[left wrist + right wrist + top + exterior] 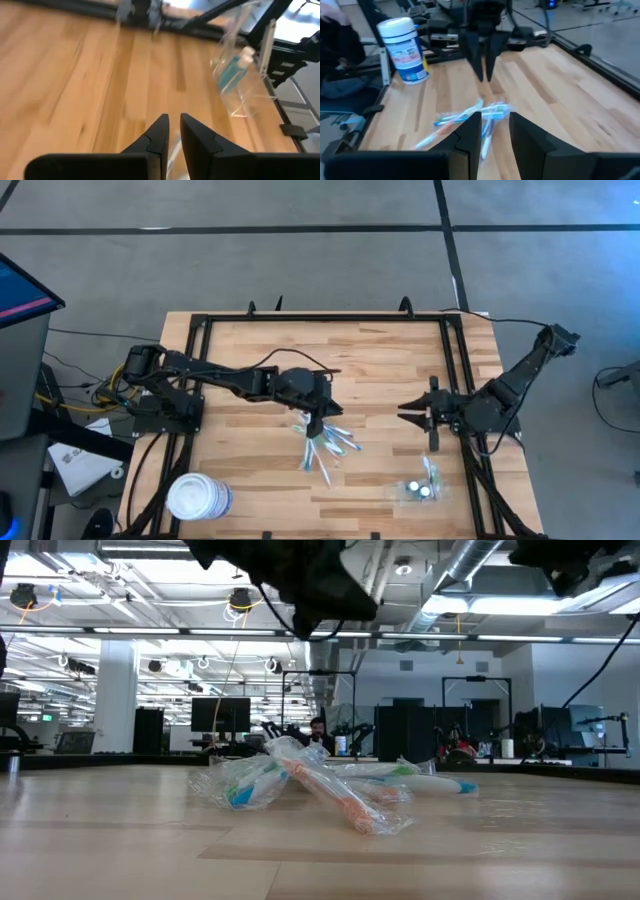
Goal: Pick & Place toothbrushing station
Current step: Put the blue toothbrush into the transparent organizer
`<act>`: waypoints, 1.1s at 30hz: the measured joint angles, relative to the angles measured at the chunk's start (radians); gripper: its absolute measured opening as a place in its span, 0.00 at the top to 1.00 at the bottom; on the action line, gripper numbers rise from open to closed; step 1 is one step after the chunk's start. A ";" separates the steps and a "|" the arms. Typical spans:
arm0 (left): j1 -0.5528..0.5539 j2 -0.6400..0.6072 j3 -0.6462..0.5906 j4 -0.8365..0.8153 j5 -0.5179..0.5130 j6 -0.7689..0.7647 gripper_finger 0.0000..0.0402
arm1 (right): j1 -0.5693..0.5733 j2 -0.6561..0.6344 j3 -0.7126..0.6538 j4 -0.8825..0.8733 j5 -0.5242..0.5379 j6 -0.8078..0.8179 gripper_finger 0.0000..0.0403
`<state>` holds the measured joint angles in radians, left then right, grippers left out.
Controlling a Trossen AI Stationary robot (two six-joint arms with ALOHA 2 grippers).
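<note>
The toothbrushing station, a small clear plastic holder with a teal tube inside, stands on the wood near the table's front right; the left wrist view shows the station too. A loose pile of wrapped toothbrushes lies mid-table and also shows in the low view and the right wrist view. My left gripper hangs high above the pile, its fingers a narrow gap apart with nothing between them. My right gripper hovers open to the right, pointing at the pile.
A large white round tub stands at the front left corner and shows in the right wrist view. Black frame rails run along the table's edges. Bare wood lies between the pile and the far rail.
</note>
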<state>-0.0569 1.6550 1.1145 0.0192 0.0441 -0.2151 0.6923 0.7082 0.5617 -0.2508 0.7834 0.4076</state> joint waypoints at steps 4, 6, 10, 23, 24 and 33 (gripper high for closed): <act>0.015 0.000 0.000 -0.119 0.000 -0.078 0.90 | -0.032 0.000 0.000 -0.001 0.000 0.000 0.77; 0.023 0.000 0.000 -0.175 0.001 -0.118 0.90 | -0.043 0.000 0.000 -0.002 0.000 0.000 0.77; 0.028 0.000 -0.039 -0.200 0.000 -0.198 0.90 | -0.054 0.000 0.000 -0.002 0.000 0.000 0.77; 0.036 0.000 -0.136 -0.186 0.001 -0.344 0.84 | -0.054 0.000 -0.001 -0.002 0.000 0.000 0.77; 0.036 0.000 -0.136 -0.182 0.001 -0.345 0.83 | -0.054 0.000 -0.001 -0.003 0.000 0.000 0.77; 0.014 0.018 -0.135 -0.166 -0.010 -0.351 0.79 | -0.053 0.000 -0.001 -0.003 0.000 0.000 0.77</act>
<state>-0.0431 1.6729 0.9791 -0.1463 0.0338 -0.5663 0.6392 0.7086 0.5610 -0.2542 0.7830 0.4080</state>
